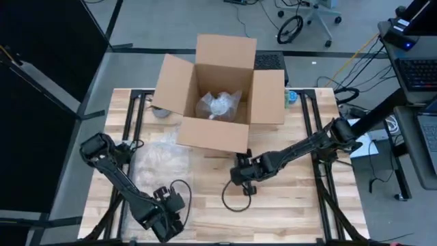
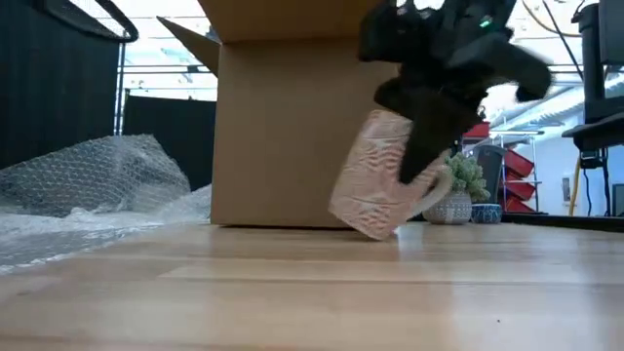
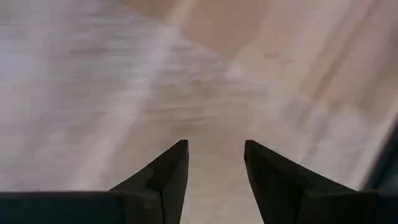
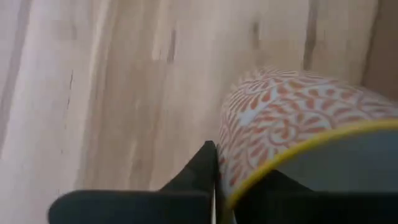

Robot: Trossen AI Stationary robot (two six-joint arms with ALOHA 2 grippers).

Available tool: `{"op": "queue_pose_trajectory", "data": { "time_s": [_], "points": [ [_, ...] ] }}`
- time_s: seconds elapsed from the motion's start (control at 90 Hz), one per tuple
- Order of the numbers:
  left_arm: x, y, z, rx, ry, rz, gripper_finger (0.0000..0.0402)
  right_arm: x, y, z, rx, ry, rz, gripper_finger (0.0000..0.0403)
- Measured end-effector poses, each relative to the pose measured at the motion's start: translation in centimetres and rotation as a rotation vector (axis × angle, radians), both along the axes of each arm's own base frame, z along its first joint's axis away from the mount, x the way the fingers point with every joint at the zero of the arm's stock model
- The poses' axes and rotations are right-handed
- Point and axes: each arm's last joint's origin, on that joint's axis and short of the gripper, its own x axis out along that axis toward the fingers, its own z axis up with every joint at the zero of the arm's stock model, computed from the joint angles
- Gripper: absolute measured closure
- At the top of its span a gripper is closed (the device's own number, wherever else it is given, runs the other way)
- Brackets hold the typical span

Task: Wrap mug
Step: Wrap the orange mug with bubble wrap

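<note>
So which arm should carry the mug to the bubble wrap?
Right. Its tool already grips the tilted mug; the left tool is open over bare table, though nearer the bubble wrap.

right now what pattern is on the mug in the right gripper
Small orange-red leaf or teardrop shapes on white, with a yellow rim; the mug shows it best in the right wrist view.

I find no writing I can read in any of my four views. The cardboard box (image 1: 217, 92) shows plain brown sides with no label or print facing my cameras. The mug (image 2: 380, 175) carries only a leaf-like orange pattern, no letters. The keyboard (image 1: 418, 72) at the edge of the high view is too small for me to make out its keys.
</note>
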Motion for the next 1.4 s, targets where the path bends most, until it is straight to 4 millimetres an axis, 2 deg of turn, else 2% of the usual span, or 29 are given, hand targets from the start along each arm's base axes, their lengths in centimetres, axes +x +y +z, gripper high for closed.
{"op": "queue_pose_trajectory", "data": {
  "time_s": [0.144,0.3,0.511,0.611,0.733,0.8,0.856,0.944,1.044,1.1,1.156,1.211,1.3,1.4],
  "points": [
    [2.4,-0.1,-3.2,-0.015,0.024,-0.075,0.0256,-1.1,1.5,0.8,0.013,-0.001,0.026,0.0397],
    [5.1,0.6,-4.4,-0.05,-0.01,-0.099,0.0256,-2.2,3.0,3.0,0.044,-0.051,0.052,0.0398],
    [10.8,3.5,-3.4,-0.045,-0.248,-0.215,0.0256,-4.2,4.7,6.6,0.065,-0.082,0.117,0.0401],
    [13.5,5.4,-2.0,-0.023,-0.389,-0.231,0.0256,-5.0,4.7,8.0,0.078,-0.126,0.089,0.0401],
    [15.0,6.7,0.0,-0.047,-0.397,-0.234,0.0256,-5.5,5.0,8.6,0.074,-0.156,0.075,0.0401],
    [14.5,6.1,1.9,-0.074,-0.355,-0.287,0.0256,-5.6,5.2,8.6,0.08,-0.158,0.08,0.0402],
    [13.2,5.3,3.9,-0.061,-0.305,-0.319,0.0256,-5.3,5.4,8.5,0.088,-0.172,0.085,0.0402],
    [10.1,4.1,6.7,0.043,-0.249,-0.305,0.0256,-4.7,5.7,8.0,0.073,-0.184,0.116,0.0402],
    [6.3,3.5,8.7,0.186,-0.212,-0.241,0.0256,-3.4,6.5,7.5,0.064,-0.249,0.188,0.0402],
    [4.2,3.7,9.1,0.241,-0.168,-0.18,0.0256,-2.4,6.9,7.6,0.066,-0.285,0.214,0.0402],
    [2.5,3.9,8.7,0.266,-0.123,-0.118,0.0256,-1.3,7.4,7.6,0.067,-0.289,0.24,0.0403],
    [1.2,3.8,7.4,0.271,-0.099,-0.069,0.0257,-0.1,7.8,7.4,0.058,-0.267,0.263,0.0403],
    [0.2,3.6,3.8,0.243,-0.11,-0.026,0.0257,1.8,8.4,7.0,0.009,-0.204,0.288,0.0403],
    [-0.2,3.3,-0.6,0.113,-0.166,0.0,0.0257,3.5,8.8,6.9,-0.035,-0.111,0.285,0.0403]
  ]
}}
